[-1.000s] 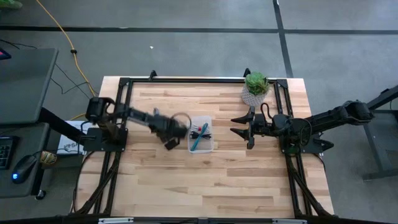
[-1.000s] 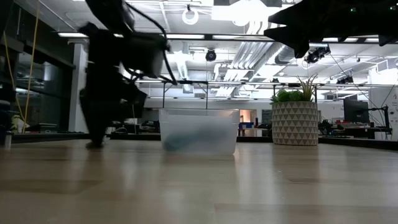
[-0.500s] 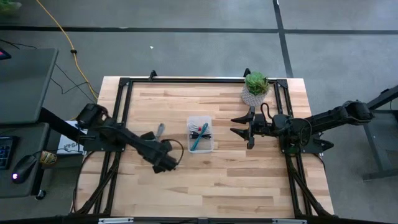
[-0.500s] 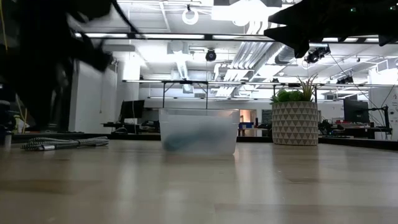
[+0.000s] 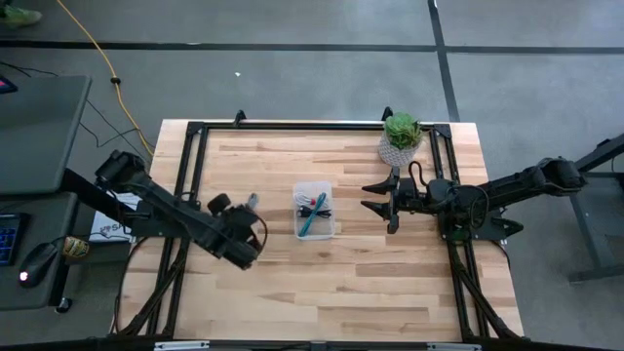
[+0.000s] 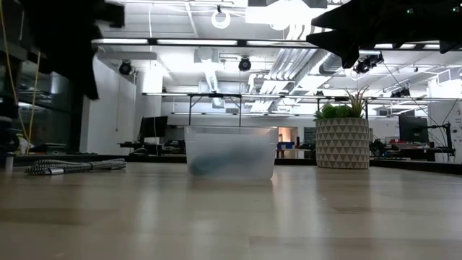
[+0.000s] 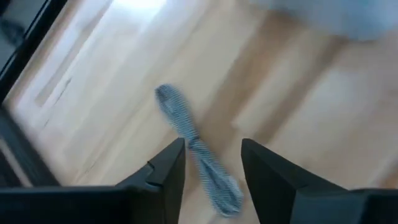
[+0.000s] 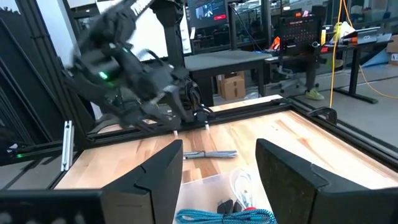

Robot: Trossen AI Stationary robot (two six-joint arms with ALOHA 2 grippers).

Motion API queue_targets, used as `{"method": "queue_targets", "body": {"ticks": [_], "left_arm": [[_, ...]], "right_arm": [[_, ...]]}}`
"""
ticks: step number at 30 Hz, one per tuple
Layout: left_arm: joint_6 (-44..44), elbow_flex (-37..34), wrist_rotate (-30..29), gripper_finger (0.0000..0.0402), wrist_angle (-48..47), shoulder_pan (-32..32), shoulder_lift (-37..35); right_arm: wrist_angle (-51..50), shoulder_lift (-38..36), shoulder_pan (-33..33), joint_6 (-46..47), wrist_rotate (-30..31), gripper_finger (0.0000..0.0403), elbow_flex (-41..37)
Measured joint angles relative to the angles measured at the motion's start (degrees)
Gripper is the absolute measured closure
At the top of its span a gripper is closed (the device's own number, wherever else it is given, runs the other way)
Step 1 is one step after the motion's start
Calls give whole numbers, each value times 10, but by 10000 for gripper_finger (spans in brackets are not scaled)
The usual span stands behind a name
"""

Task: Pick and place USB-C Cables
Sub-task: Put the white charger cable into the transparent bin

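Observation:
The silvery grey cable (image 5: 252, 202) lies flat on the wood left of the clear tub (image 5: 301, 222); it also shows in the low view (image 6: 72, 166) and both wrist views (image 7: 193, 146) (image 8: 211, 154). The teal-blue cable (image 8: 224, 216), the black cable (image 8: 222, 204) and the red-and-white cable (image 8: 241, 185) lie in the tub. My left gripper (image 5: 234, 232) (image 7: 211, 155) is open and hovers above the table just near-left of the grey cable. My right gripper (image 5: 370, 196) (image 8: 217, 165) is open, raised right of the tub.
A potted plant (image 5: 400, 136) stands at the far right of the table, behind the right gripper. Black frame rails (image 5: 190, 175) run along the table's left, right and far sides. Bare wood (image 5: 331, 292) stretches toward the near edge. A yellow cord (image 5: 97, 54) lies on the floor.
My left gripper stood low beside the tub's left side one second ago. It has risen and swung back toward the table's near-left, leaving the grey cable lying on the wood where it stood. The right arm has kept still.

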Motion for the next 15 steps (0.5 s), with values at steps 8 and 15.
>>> {"method": "queue_targets", "body": {"ticks": [8,15], "left_arm": [[-79,-134,53,232,74,75,-6],[-74,-162,64,232,187,96,-26]], "right_arm": [[-3,0,0,4,-3,208,0],[-1,0,0,4,-3,208,0]]}}
